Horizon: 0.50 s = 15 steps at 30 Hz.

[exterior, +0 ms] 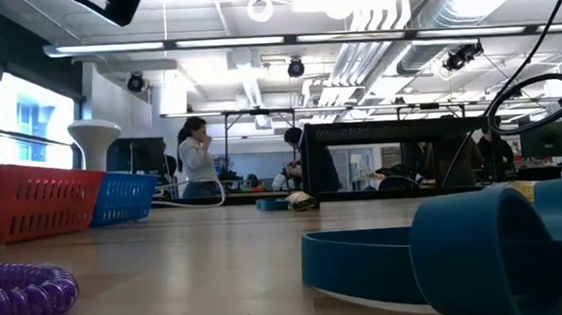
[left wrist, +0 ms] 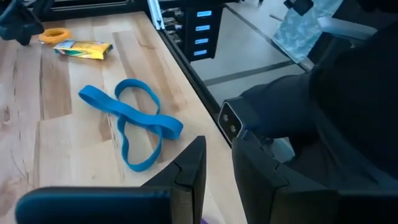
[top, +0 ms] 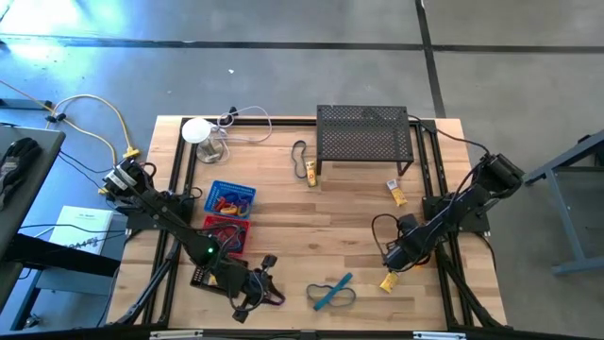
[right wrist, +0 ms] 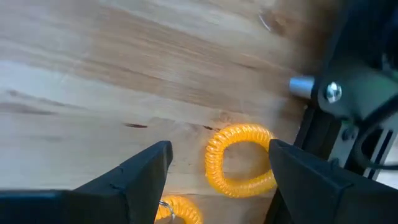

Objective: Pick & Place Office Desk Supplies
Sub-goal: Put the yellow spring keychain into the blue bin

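Note:
My right gripper [top: 392, 263] points steeply down, open, over an orange coil ring [right wrist: 239, 158] lying flat on the table. Its fingers stand on either side of the ring, above it. A second orange ring [right wrist: 181, 210] lies just beside it. My left gripper [left wrist: 219, 146] hangs near the table's front edge and points toward the twisted blue elastic loop [left wrist: 134, 121]. Its fingers stand a narrow gap apart with nothing between them. A purple coil ring [exterior: 25, 290] lies on the table under it. Yellow tubes [top: 310, 173] [top: 396, 193] and a blue-green loop [top: 300, 156] lie by the shelf.
A blue basket [top: 229, 198] and a red basket [top: 226, 229] stand left of centre. The black mesh shelf [top: 363, 142] stands at the far edge, and the white round device [top: 196, 130] with its cable is at the far left. Bare wood lies mid-table. People stand in the room beyond.

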Motion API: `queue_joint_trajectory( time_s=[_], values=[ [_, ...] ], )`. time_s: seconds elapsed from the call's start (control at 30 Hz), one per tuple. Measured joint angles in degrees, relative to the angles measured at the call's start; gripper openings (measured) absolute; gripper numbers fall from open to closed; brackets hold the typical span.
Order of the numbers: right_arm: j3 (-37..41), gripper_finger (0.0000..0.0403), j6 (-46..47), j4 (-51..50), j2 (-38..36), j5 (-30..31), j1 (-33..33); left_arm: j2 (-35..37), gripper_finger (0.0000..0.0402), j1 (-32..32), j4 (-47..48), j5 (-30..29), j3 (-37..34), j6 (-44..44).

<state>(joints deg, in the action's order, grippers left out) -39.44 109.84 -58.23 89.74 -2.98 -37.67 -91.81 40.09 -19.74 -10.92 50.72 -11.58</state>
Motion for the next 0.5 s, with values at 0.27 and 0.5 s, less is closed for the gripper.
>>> queue_joint_trajectory(
  time_s=[0.27,0.5],
  values=[
    [0.3,0.0270,-1.4,-2.5,-5.2,4.4,-2.1,0.0,0.0074,-0.4,0.0,0.0,0.0,1.1],
    [0.3,0.0270,0.1,-5.5,-6.5,4.0,-2.5,0.0,0.0074,-0.6,0.0,-0.1,0.0,1.1]
  ],
)
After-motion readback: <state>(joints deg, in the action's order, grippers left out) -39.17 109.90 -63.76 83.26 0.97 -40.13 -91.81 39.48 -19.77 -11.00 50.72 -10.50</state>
